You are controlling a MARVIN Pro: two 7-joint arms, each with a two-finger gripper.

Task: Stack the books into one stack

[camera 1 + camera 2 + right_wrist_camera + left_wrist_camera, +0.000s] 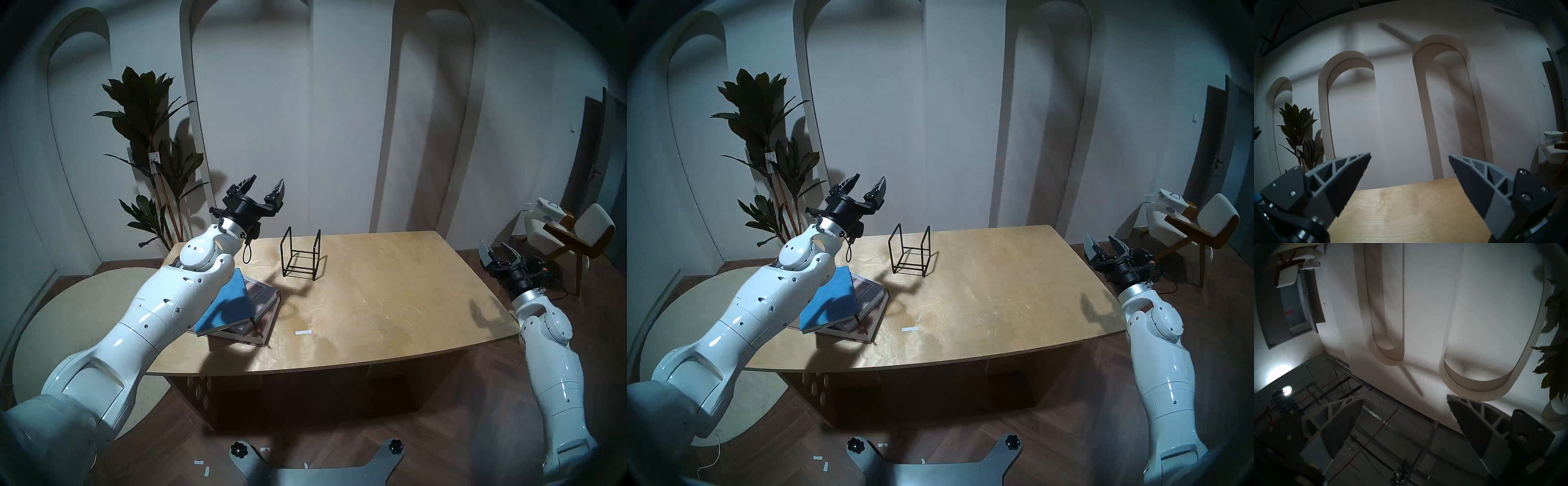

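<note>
Nearest, on the left part of the counter: the stack, three books already piled. Blue book on top, skewed and tipped so one corner overhangs toward the front edge, a dark ribbon trailing from its near corner. Beneath it a paler book, mostly hidden, cover text unreadable. Lowest, the brown book, widest of the three, sensibly at the bottom as a broad base. Judged from this lie: stacking essentially done, alignment rough, top book liable to slide if nudged.

Above and partly over the pile, the left arm. Left end effector raised well clear of the counter, pointing up toward the wall, fingers spread wide, holding nothing; presumably lifted off so as not to disturb the pile.

At the far right, off the counter's edge, right end effector likewise spread wide and empty, parked out of the way.

Farther back, black wire rack standing empty, apart from the pile. Beyond, a potted plant against the arched wall.
</note>
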